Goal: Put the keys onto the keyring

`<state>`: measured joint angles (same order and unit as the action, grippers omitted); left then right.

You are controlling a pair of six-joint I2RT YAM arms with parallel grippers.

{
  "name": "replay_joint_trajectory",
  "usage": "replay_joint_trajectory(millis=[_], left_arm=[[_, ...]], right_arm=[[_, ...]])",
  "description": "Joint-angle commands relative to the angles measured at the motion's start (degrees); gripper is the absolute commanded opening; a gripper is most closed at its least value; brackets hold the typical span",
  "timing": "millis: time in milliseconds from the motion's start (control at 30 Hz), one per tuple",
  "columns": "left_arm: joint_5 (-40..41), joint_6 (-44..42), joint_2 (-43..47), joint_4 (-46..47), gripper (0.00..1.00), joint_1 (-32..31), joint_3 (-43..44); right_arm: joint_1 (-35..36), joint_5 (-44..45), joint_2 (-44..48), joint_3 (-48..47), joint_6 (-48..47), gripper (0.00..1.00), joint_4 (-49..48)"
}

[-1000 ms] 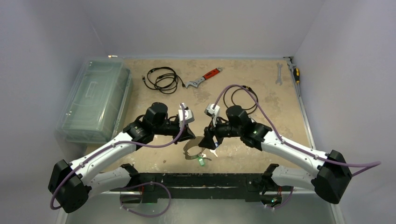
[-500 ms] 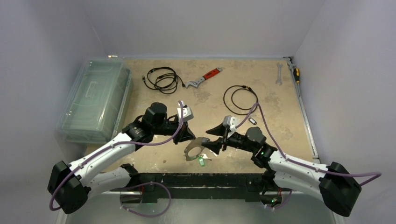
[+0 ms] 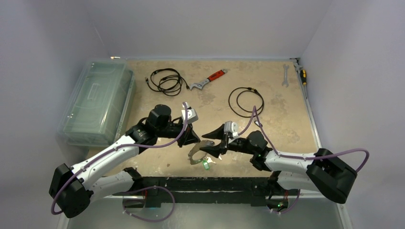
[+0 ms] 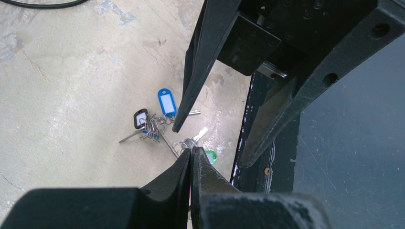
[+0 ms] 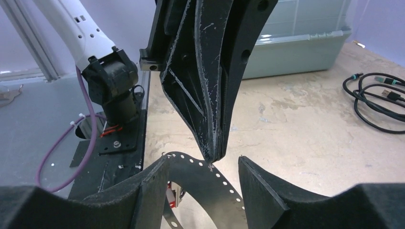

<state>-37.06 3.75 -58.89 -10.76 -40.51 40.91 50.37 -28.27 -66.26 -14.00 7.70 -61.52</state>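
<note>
There is one keyring (image 5: 216,186), a grey metal band with small holes. It is lifted off the table (image 3: 282,124) at the near middle. The left gripper (image 4: 191,151) is clenched on its edge with the two fingers pressed together. The right gripper (image 5: 203,161) is released: its fingers stand apart, one on each side of the band and of the left fingertips, and I cannot see them touching the band.

The keys (image 4: 153,125) lie in one bunch on the table under the ring, close to the black base rail (image 3: 205,183). I count five plastic tags: two blue (image 4: 165,101), one dark (image 4: 140,118), one green and one red. Silver blades stick out between them, but their exact number I cannot tell. From above only the green tag shows; the ring and both claws cover the others.

Farther away there are two black cable coils, one at far left (image 3: 167,83) and one at far middle (image 3: 229,101). Between them lies one adjustable wrench with a red handle (image 3: 208,80). At the far right lie one small spanner (image 3: 285,75) and one screwdriver (image 3: 303,75). One clear plastic box (image 3: 98,102) stands at the left edge.
</note>
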Motion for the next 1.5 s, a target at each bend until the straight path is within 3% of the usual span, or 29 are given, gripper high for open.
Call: replay_joint_trajectory(millis=[0,333,500,767,1167,1367,1467], left_arm=[[-0.7,1.0,0.2,2.8,0.00,0.3,2.4],[-0.8,1.3,-0.1,2.9,0.00,0.3,2.3],[-0.6,1.5,0.1,2.9,0.00,0.3,2.1],[-0.4,1.5,0.1,3.0,0.00,0.3,1.8],[-0.7,2.3,0.1,3.5,0.00,0.3,1.6],[-0.7,2.6,0.1,3.3,0.00,0.3,1.7],[-0.8,2.6,0.2,3.3,0.00,0.3,1.8]], right_arm=[[0.4,-2.2,-1.5,-0.6,-2.3,0.57,-5.4],[1.4,-1.5,-6.7,-2.3,-3.9,0.44,-6.5],[1.7,-0.8,-8.0,-2.8,-3.9,0.26,-7.9],[1.8,-0.2,-8.3,-3.6,-3.7,0.21,-7.9],[2.6,-0.4,-11.2,-3.9,-2.4,0.00,-10.7],[2.6,-2.1,-12.2,-5.0,-1.6,0.00,-10.2],[2.8,-1.9,-12.7,-2.7,-2.3,0.00,-16.0]])
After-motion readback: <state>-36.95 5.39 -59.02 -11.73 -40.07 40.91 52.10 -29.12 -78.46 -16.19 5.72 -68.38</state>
